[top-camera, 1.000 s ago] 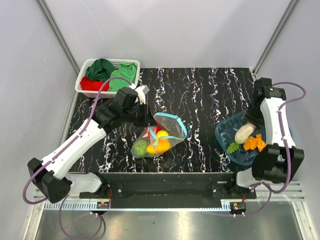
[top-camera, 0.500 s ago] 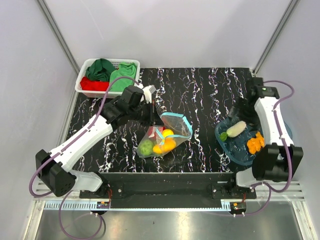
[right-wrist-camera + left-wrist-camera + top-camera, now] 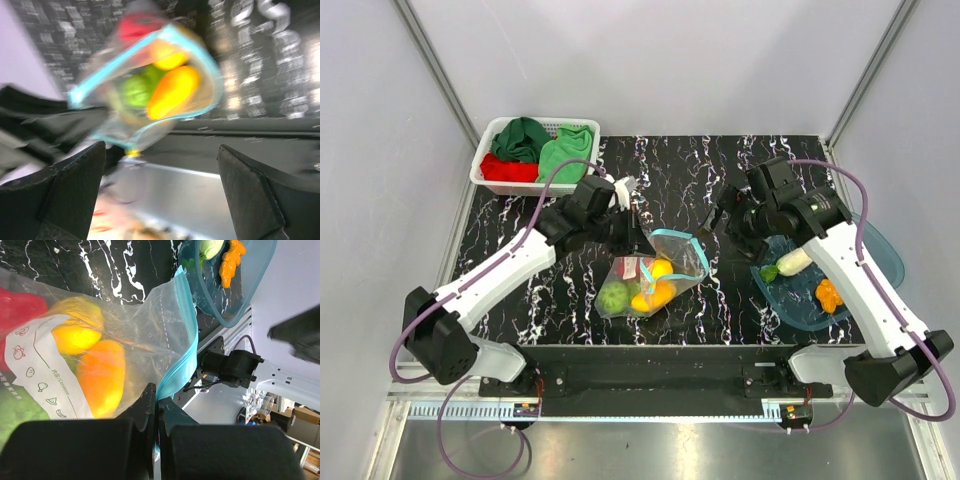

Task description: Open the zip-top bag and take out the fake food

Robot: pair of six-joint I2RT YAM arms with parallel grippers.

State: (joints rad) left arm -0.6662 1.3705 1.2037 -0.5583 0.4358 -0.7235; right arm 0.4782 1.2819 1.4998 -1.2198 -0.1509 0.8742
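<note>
The zip-top bag (image 3: 655, 275) stands open at the middle front of the table, its light blue zip strip (image 3: 680, 248) forming a loop. Inside it are yellow, orange (image 3: 100, 375), green (image 3: 613, 295) and red (image 3: 20, 307) fake food pieces. My left gripper (image 3: 638, 240) is shut on the bag's zip edge (image 3: 172, 380). My right gripper (image 3: 720, 222) is open and empty, just right of the bag mouth, which shows blurred in the right wrist view (image 3: 150, 80). A pale white piece (image 3: 790, 262) and an orange piece (image 3: 830, 295) lie in the teal tub (image 3: 880, 255).
A white basket (image 3: 490, 165) with red and green folded cloths stands at the back left. The teal tub sits at the right edge of the table. The table's front edge and a metal rail run just below the bag.
My right arm has left the tub and swung left toward the bag mouth, with the white piece left lying in the tub. My left gripper has carried the bag's edge slightly right.
</note>
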